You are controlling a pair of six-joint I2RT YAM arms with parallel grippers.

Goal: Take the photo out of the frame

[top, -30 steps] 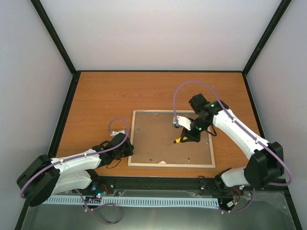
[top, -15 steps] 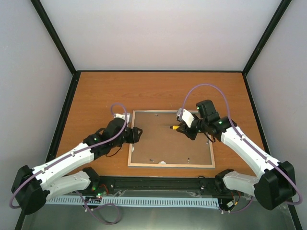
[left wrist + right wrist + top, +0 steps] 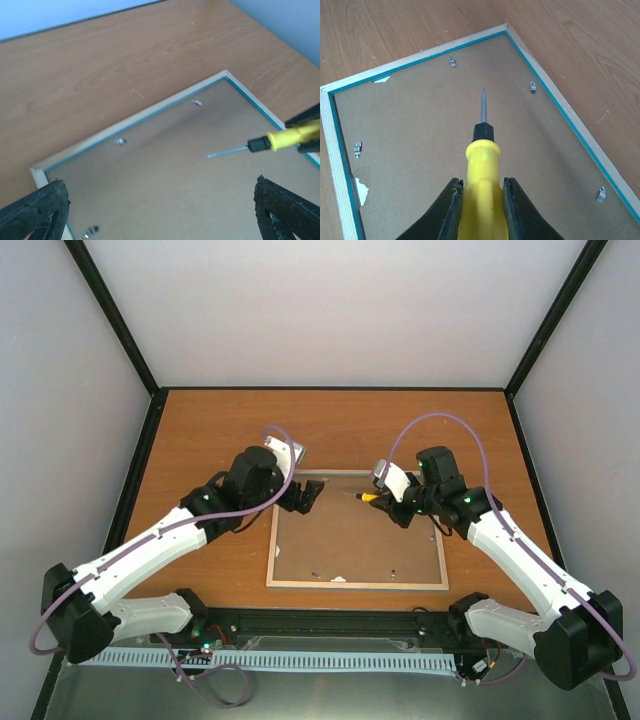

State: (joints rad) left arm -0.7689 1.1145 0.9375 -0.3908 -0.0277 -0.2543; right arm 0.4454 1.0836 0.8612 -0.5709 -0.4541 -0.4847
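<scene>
The frame (image 3: 355, 586) lies face down in the middle of the table, with its pale wood edge and blue inner lip (image 3: 415, 54) showing. A brown backing board (image 3: 350, 540) fills it. The photo is hidden beneath that board. My right gripper (image 3: 481, 205) is shut on a yellow-handled screwdriver (image 3: 482, 165), its tip hovering over the board near the far edge. My left gripper (image 3: 308, 497) is open above the frame's far left corner. Its fingertips (image 3: 35, 210) stand wide apart with only the board between them, and the screwdriver (image 3: 290, 137) points in from the right.
Small metal clips (image 3: 451, 61) (image 3: 533, 87) (image 3: 357, 149) sit along the board's edges. Bare wooden table (image 3: 220, 430) surrounds the frame, bounded by black rails and grey walls. The two grippers face each other a short distance apart above the frame's far edge.
The left arm swung from beside the frame's left edge up over its far left corner, and its jaws opened. The right gripper carried the screwdriver back toward the far edge.
</scene>
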